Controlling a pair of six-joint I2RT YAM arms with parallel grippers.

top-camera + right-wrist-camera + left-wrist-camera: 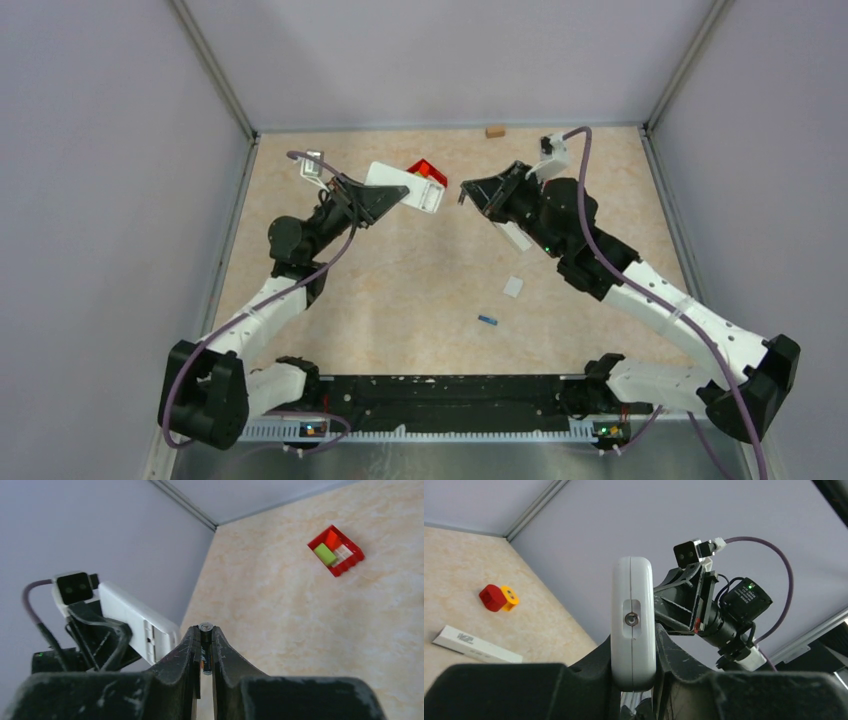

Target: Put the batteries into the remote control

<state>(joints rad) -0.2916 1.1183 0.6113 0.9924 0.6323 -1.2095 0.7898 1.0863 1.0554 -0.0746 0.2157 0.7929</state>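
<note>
My left gripper [388, 200] is shut on a white remote control [403, 187] and holds it above the table, tilted towards the right arm. In the left wrist view the remote [633, 625] stands end-on between the fingers. In the right wrist view the remote [137, 617] shows an open battery slot. My right gripper [467, 191] is shut on a dark battery [205, 647], whose metal end sticks out at the fingertips, a short way from the remote. A blue battery [487, 320] lies on the table. The other batteries are out of view.
A red tray [430, 169] [336, 550] with a green block sits behind the held remote. A long white box [516, 236] [474, 645] lies under the right arm. A small white cover [513, 286], a wooden block [494, 131] and red and orange pieces [498, 598] lie on the table.
</note>
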